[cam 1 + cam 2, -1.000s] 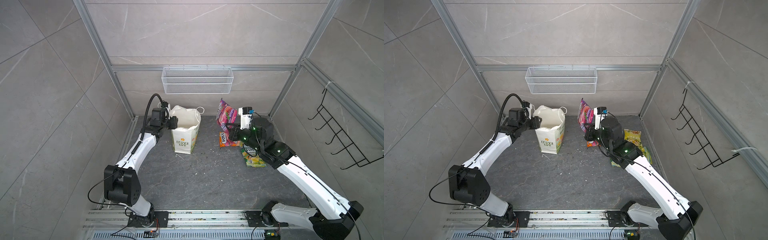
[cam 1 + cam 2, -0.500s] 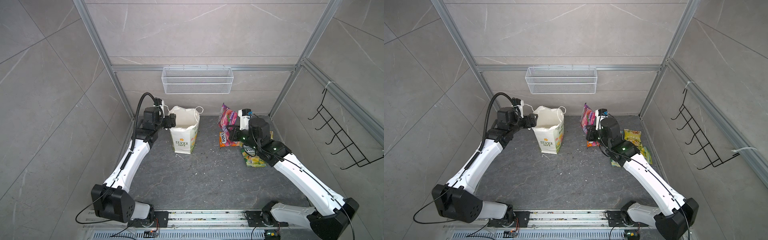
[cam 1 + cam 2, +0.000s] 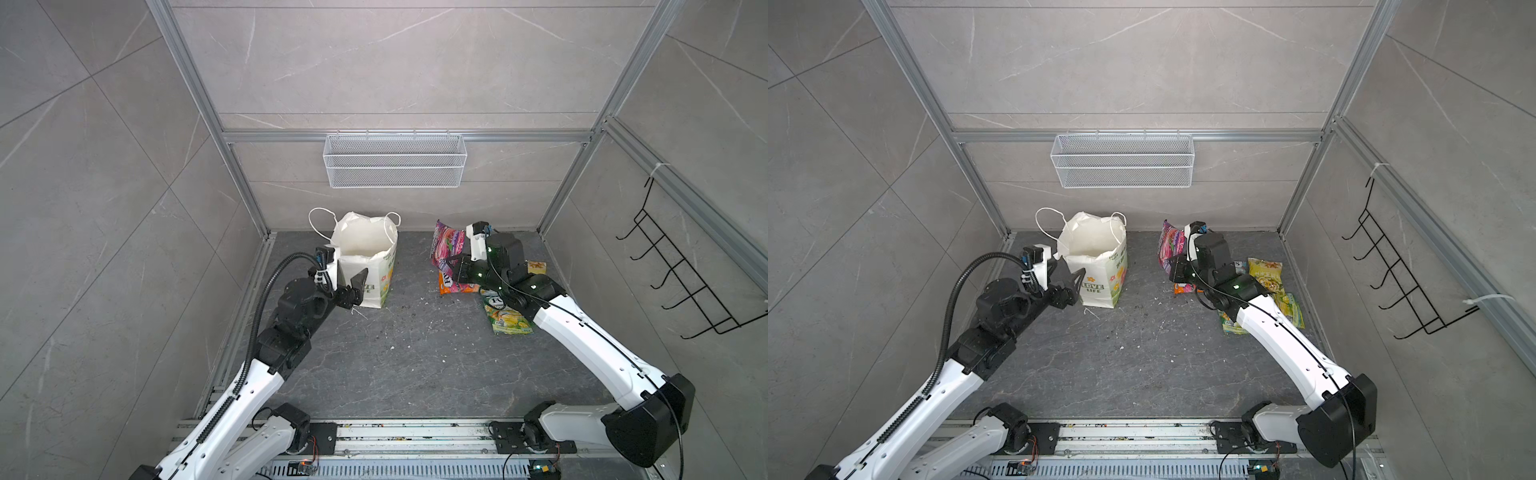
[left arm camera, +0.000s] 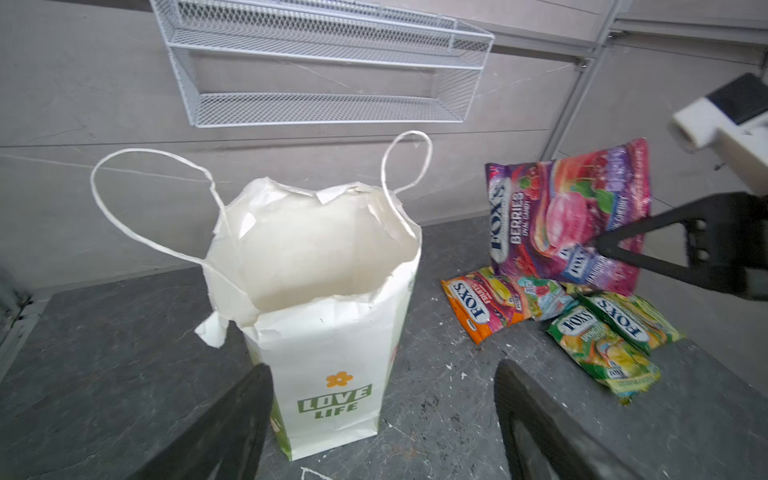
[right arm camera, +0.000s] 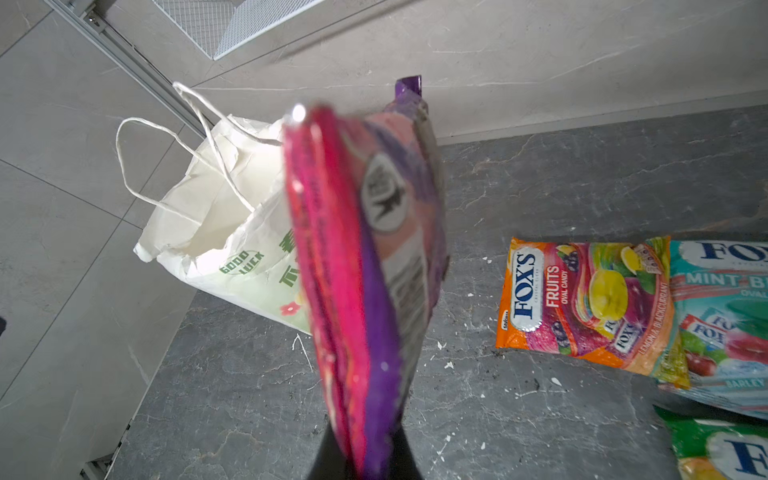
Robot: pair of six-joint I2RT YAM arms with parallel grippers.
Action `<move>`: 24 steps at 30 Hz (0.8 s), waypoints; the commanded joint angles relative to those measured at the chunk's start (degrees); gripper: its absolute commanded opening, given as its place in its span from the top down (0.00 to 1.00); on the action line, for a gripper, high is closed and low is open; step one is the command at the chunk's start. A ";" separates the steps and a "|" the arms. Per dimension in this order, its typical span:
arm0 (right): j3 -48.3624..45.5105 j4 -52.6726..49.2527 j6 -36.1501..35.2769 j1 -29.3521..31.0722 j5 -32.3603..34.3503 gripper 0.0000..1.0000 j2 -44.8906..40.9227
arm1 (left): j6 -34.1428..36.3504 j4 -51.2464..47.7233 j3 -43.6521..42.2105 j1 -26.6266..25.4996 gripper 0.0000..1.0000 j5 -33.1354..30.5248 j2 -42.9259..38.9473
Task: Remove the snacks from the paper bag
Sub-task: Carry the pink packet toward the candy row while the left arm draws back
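On your left, the left end effector (image 3: 351,277) has its fingers spread wide with nothing between them. It sits low, just in front of the near left corner of the paper bag (image 3: 376,280); in the left wrist view its two dark fingers (image 4: 232,419) frame the bag's "LOVE LIFE" face. The bag stands upright on the dark table (image 3: 407,357) towards the back left. Its torn mouth is open and both cord handles stick up; the inside shows white walls, and its bottom is out of sight. On the back wall, above and a little right of the bag, hangs the white wire mesh basket (image 3: 395,166). Right of centre, your right end effector (image 3: 449,266) is clamped on the lower edge of the purple FOX'S Berries packet (image 3: 448,243), holding it upright and clear of the table, well apart from the bag. Directly below it, the orange-red FOX'S Fruits packet (image 5: 582,299) lies flat, with its right end overlapping the teal mint packet (image 5: 723,316). Nearer to you, a yellow-green FOX'S packet (image 4: 602,357) lies flat on the table, and a second green FOX'S packet (image 4: 636,322) overlaps it; the right arm crosses above them in both top views. Behind them, close to the side wall, lies the yellow packet with the food picture (image 3: 1264,274).
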 commanded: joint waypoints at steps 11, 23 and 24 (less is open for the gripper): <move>-10.23 -4.71 -4.18 -2.40 -23.83 1.00 0.50 | 1.35 11.67 -24.84 -9.71 0.13 0.32 -0.35; -8.45 -21.33 -8.80 -12.50 -32.28 1.00 14.25 | 0.71 18.01 -23.85 -9.72 0.11 -0.16 9.36; -8.09 -22.52 -9.45 -12.65 -30.46 1.00 14.92 | 0.79 18.76 -23.81 -9.71 0.11 0.17 10.10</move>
